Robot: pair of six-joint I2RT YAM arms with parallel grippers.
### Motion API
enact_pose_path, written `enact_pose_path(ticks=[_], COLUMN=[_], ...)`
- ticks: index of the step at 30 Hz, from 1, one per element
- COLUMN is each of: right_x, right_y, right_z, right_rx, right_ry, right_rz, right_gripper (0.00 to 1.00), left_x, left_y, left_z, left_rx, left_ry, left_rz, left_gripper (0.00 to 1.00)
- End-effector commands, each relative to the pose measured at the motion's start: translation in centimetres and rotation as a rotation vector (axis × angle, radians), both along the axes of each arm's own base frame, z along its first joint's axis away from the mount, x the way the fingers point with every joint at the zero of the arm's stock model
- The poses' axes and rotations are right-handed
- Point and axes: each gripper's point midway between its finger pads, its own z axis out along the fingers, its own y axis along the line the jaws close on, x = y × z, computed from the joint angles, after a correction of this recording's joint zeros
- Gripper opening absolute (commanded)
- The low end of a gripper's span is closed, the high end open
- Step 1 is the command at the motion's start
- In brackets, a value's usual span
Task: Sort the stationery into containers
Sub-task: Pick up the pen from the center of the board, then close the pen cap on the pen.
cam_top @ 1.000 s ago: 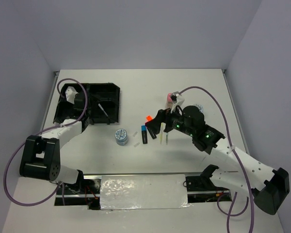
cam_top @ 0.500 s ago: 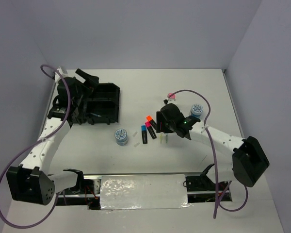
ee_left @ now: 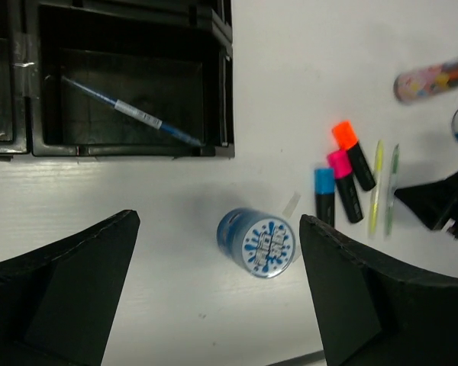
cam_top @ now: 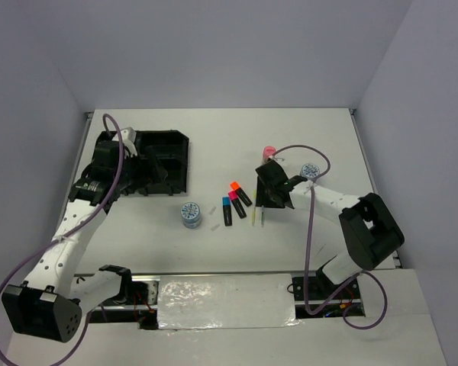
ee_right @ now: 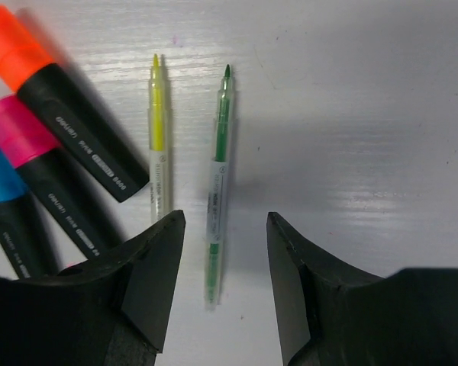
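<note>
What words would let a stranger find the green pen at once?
Start at the three black markers lying side by side on the white table. Just right of them lie two thin pens. The yellow pen is nearer the markers, and the green pen is the outer one.

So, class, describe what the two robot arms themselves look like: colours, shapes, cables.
Both the left arm and the right arm have white links joined by bulky black joint housings. A thin purple cable loops loosely alongside each. The fingers are matte black, broad and wedge-shaped. No markings are legible.
</note>
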Motion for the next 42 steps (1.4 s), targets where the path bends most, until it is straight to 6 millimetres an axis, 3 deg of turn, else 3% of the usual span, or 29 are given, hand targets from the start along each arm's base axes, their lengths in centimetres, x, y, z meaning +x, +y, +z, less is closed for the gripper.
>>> enact_pose_path(ticks=[1, 7, 8, 9, 10, 11, 12, 14, 16, 17, 19, 20, 23, 24, 25, 27, 28, 34, 42], right_x=[1.2, 1.1, 1.0, 0.7, 0.6, 0.5, 0.2, 0.0, -0.3, -0.6, -0.7, -1.0, -1.6, -2.1, -2.4, -3.2, -3.4, -4.6, -5.5], right_y=[0.6, 0.1, 0.1, 0.0, -0.2, -0.3, -0.5, -0.7, -0.9, -1.1, -1.9, -2.2, -2.5, -2.6, -2.6, -2.7, -2.6, -2.6, -2.7], right_z=[-0.1, -2.5, -2.9, -3.2, -3.4, -3.5, -3.7, -3.3, -1.5, 0.3, 2.5, 4.7, 8.3, 8.7, 9.8, 10.1, 10.8, 11.4, 11.8], right_rx=[0.008, -0.03, -0.03, -0.033, -0.037, -0.038, -0.036, -0.031, -0.004, 0.019, 0.019, 0.04, 0.084, 0.086, 0.109, 0.123, 0.14, 0.165, 0.171], right_ry=[-0.013, 0.054, 0.067, 0.077, 0.083, 0.084, 0.09, 0.083, 0.042, 0.002, -0.052, -0.099, -0.19, -0.191, -0.217, -0.218, -0.239, -0.258, -0.271], right_rz=[0.007, -0.01, -0.009, -0.015, -0.023, -0.03, -0.038, -0.046, -0.05, -0.053, -0.06, -0.061, -0.028, -0.012, -0.002, 0.018, 0.026, 0.071, 0.091], right_gripper=[0.55, 0.39, 0.34, 0.3, 0.14, 0.09, 0.03, 0.0, 0.0, 0.0, 0.0, 0.0, 0.0, 0.0, 0.0, 0.0, 0.0, 0.0, 0.0], left_x=[-1.1, -1.7, -1.6, -2.0, -1.9, -2.2, -1.9, -1.8, -2.1, -2.2, -2.4, -2.6, -2.4, -2.1, -1.8, -1.3, -1.1, 0.2, 0.1], left_y=[-1.0, -2.9, -3.4, -5.1, -5.0, -6.6, -7.4, -8.8, -11.4, -13.1, -14.6, -15.8, -16.2, -15.9, -16.0, -17.0, -17.4, -18.5, -18.4], left_z=[0.4, 2.9, 4.2, 4.4, 4.4, 5.4, 4.9, 4.7, 3.2, 1.8, 0.2, -1.5, -4.5, -5.3, -5.6, -7.0, -7.4, -11.4, -15.5], left_rx=[0.059, 0.096, 0.105, 0.111, 0.151, 0.154, 0.161, 0.17, 0.187, 0.202, 0.237, 0.257, 0.335, 0.365, 0.369, 0.365, 0.362, 0.393, 0.43], left_ry=[-0.003, -0.042, -0.064, -0.061, -0.057, -0.078, -0.058, -0.056, -0.027, -0.003, 0.029, 0.072, 0.159, 0.177, 0.184, 0.204, 0.207, 0.25, 0.323], left_rz=[-0.119, -0.165, -0.167, -0.22, -0.194, -0.233, -0.243, -0.269, -0.335, -0.386, -0.446, -0.499, -0.568, -0.549, -0.55, -0.573, -0.574, -0.573, -0.58], left_gripper=[0.99, 0.99, 0.99, 0.99, 0.99, 0.99, 0.99, 0.99, 0.99, 0.98, 0.96, 0.95, 0.87, 0.85, 0.78, 0.64, 0.62, 0.58, 0.5])
